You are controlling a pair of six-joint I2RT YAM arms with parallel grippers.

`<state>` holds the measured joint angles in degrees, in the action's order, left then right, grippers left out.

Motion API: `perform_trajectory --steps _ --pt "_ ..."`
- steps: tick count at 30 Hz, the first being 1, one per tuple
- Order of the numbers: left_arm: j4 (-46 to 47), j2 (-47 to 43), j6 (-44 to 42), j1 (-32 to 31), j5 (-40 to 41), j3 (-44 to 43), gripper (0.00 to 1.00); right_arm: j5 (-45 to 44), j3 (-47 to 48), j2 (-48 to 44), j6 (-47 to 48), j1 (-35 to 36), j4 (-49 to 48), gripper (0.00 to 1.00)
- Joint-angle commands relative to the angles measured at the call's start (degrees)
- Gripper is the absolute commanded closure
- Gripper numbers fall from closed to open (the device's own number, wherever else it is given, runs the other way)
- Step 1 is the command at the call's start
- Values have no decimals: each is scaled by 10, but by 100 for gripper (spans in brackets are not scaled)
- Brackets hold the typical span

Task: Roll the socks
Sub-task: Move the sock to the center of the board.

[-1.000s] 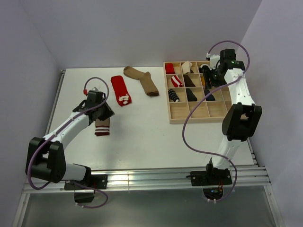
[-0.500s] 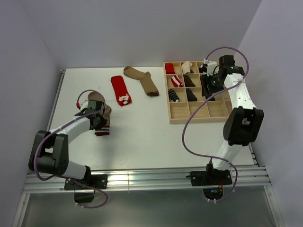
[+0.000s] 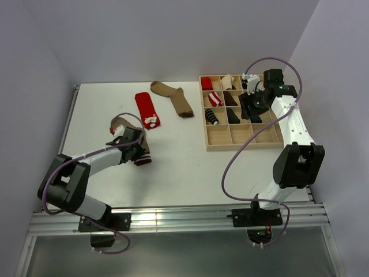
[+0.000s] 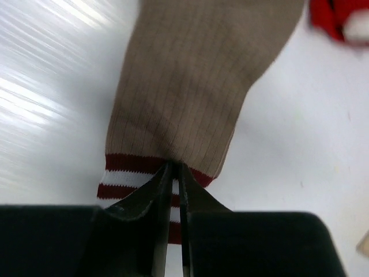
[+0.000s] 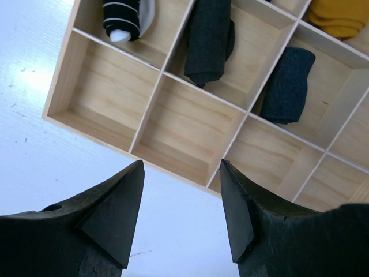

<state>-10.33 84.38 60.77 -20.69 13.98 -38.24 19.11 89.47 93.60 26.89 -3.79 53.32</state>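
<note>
1. The left claw [image 4: 174, 171] is clenching on the tan ribbed sock with the maroon-and-white striped cuff [image 4: 193, 81]. Its two dark fingers are pinching together right at the cuff's top stripe.
2. In the top view, that tan sock [image 3: 119, 122] is sitting in the left-centre of the white surface [image 3: 184, 167]. Its tan body is showing on the far-left side of the left claw [image 3: 137, 151], and the striped cuff is poking out on the near-right side.
3. The red sock with a white motif [image 3: 147, 109] is lying flat just beyond the tan one, apart from it. Its edge is blurring into the top right corner of the left wrist view.
4. The plain brown sock [image 3: 173, 98] is lying flat farther back, between the red sock and the tray, touching neither.
5. The right claw [image 5: 181, 165] is hanging released, fingers spread wide and gripping nothing, above the near row of the compartmented wooden tray [image 5: 57, 98].
6. The tray compartments under the right claw [image 3: 253, 105] are showing bare wood. Those beyond are holding a black-and-white striped roll [image 5: 124, 17], two dark grey rolls [image 5: 210, 40] and a yellow one [image 5: 337, 17].
</note>
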Motion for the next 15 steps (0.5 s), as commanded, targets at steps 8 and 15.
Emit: perform_trajectory --steps 8,15 --pt "-85 77 76 -225 -71 -21 84 3 -10 -46 18 19 0 38" --pt "-115 69 52 -276 -85 -25 82 4 -58 -76 44 52 -15 37"
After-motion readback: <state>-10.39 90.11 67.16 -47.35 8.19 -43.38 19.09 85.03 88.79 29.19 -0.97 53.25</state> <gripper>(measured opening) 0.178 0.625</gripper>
